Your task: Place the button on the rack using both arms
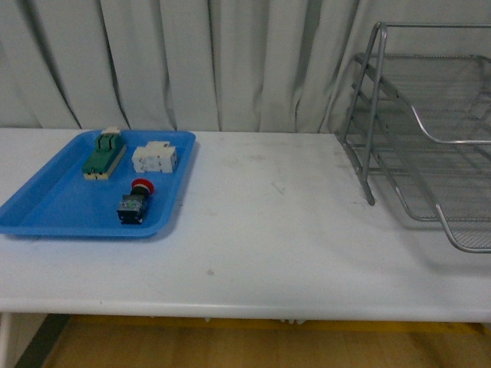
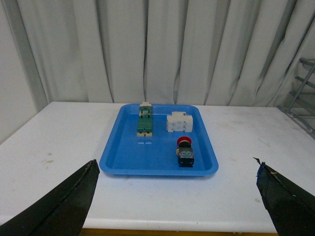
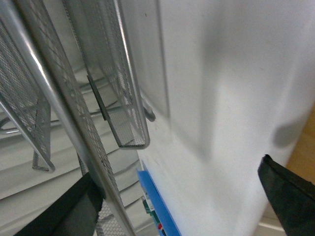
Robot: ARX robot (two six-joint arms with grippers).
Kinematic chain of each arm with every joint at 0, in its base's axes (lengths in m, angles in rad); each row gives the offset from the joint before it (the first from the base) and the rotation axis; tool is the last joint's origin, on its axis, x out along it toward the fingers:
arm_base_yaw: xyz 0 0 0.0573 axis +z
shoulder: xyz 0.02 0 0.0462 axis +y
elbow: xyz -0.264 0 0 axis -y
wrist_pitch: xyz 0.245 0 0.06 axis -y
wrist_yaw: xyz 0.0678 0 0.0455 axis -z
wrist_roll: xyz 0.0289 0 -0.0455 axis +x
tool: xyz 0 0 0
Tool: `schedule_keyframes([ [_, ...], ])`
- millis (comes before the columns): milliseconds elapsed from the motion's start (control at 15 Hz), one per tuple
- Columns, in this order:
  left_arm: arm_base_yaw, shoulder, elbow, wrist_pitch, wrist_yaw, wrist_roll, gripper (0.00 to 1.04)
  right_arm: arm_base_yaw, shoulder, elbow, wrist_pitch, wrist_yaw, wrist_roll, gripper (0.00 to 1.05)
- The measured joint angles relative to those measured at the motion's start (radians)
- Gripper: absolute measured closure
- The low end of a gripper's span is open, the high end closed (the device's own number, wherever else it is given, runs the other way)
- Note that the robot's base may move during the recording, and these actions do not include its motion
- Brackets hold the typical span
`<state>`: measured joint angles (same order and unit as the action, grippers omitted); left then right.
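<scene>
The small push-button switch with a red mushroom cap on a dark blocky body is lying on its side at the lower left of the front view. It is resting in the near right part of a flat blue plastic tray, cap pointing toward the back. It is probably light, rigid and hard. The rounded cap is likely slippery, so the flat sides of the dark body are offering the safer pinch.

Behind it in the tray, a green-topped block and a white block are sitting apart from it. The tray's low rim is running just beside the button, so a straight upward lift is looking wise.

The white table is stretching open across the middle of the frame toward the large silver wire-mesh rack at the right edge.

The left gripper is hanging with fingers spread wide, holding nothing. The right gripper is likewise parted and empty, close beside the rack's tubular frame.
</scene>
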<state>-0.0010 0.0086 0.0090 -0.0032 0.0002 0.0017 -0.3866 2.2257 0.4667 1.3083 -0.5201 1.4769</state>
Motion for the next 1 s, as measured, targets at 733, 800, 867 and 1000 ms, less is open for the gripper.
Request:
schedule_keyframes([
  [733, 0.001, 0.0, 0.0, 0.0, -0.001, 0.0, 0.07, 0.175, -1.243, -0.268, -0.649, 0.29, -0.805, 0.44],
  [800, 0.001, 0.0, 0.0, 0.0, -0.001, 0.0, 0.07, 0.206, -1.432, -0.278, -0.725, 0.325, -1.078, 0.57],
  [867, 0.001, 0.0, 0.0, 0.0, 0.0, 0.0, 0.07, 0.226, -1.528, -0.317, -0.763, 0.354, -1.259, 0.69],
  [1000, 0.001, 0.0, 0.0, 0.0, 0.0, 0.0, 0.07, 0.262, -1.609, -0.37, -0.812, 0.395, -1.411, 0.95],
])
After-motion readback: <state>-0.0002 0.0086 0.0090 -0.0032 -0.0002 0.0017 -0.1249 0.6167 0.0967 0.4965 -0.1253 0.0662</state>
